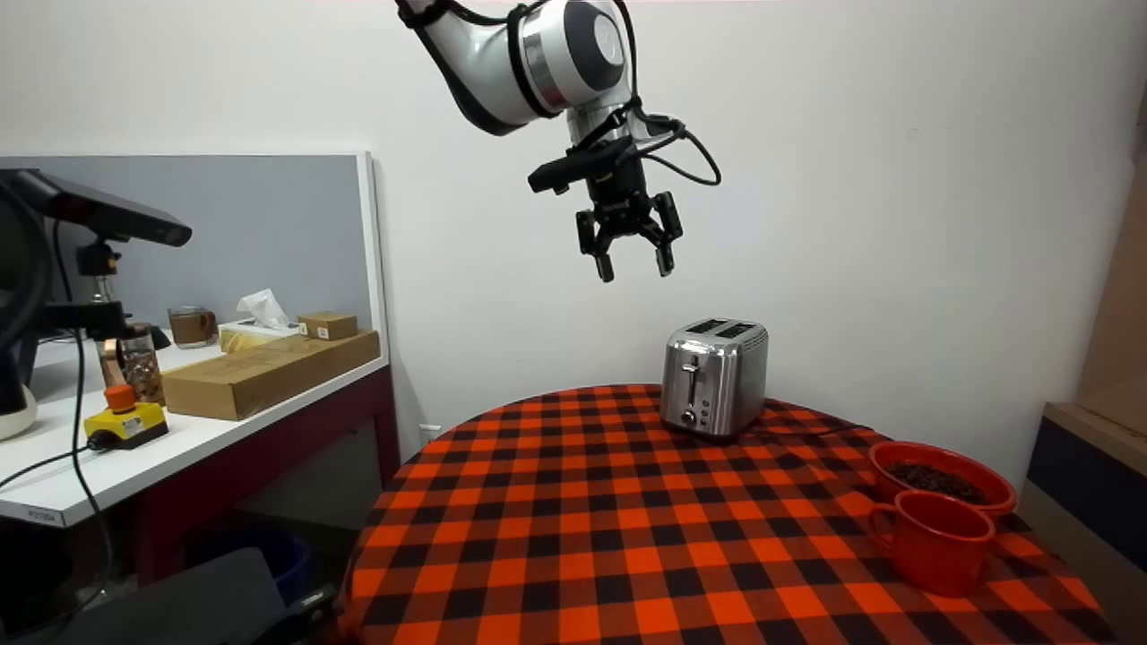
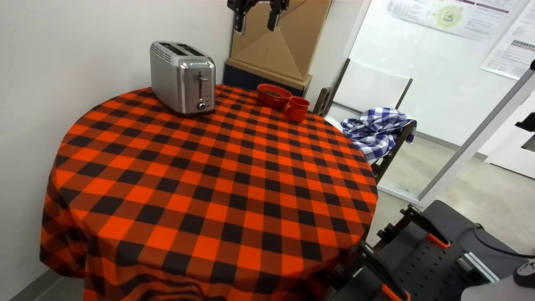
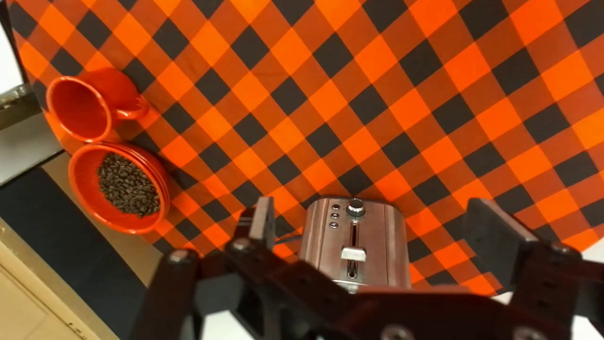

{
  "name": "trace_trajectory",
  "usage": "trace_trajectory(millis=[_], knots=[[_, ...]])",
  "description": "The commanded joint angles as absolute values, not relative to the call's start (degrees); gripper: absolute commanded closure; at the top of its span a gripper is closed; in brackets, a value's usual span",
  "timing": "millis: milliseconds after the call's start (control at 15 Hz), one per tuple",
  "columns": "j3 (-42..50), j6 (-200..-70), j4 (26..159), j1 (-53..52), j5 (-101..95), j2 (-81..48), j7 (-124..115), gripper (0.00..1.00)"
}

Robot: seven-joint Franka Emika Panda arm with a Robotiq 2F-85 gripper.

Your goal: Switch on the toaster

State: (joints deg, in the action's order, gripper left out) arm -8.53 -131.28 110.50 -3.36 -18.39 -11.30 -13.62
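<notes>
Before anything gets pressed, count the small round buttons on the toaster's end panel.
3 on this end of the toaster, in the wrist view: first button beside the control knob, middle button, and last button farthest from the knob.

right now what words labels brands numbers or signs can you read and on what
Nothing reads with certainty.
Toaster: lettering above the lever, too small to read.
White desk: label on its edge, too blurred to read.
Posters: lines of print, too small to read.
Cardboard: dark marks in the wrist view, too blurred.
Small tan box: any print too small.
Yellow button box: any print too small.
</notes>
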Motion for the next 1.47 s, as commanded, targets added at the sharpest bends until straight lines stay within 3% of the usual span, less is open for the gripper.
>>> trace_trajectory(millis=[0,800,1267,1333,1400], knots=[[-5.44,-130.74,102.17,-6.06,-19.31,-18.28,-13.99,0.0],[-3.65,-131.25,100.88,-7.43,-17.63,-19.94,-13.15,0.0],[-2.31,-128.22,86.99,-7.1,-15.06,-30.66,-11.02,0.0],[-2.07,-127.55,84.28,-7.1,-14.52,-32.7,-10.78,0.03],[-1.66,-126.75,81.55,-7.37,-14.39,-34.76,-11.09,0.27]])
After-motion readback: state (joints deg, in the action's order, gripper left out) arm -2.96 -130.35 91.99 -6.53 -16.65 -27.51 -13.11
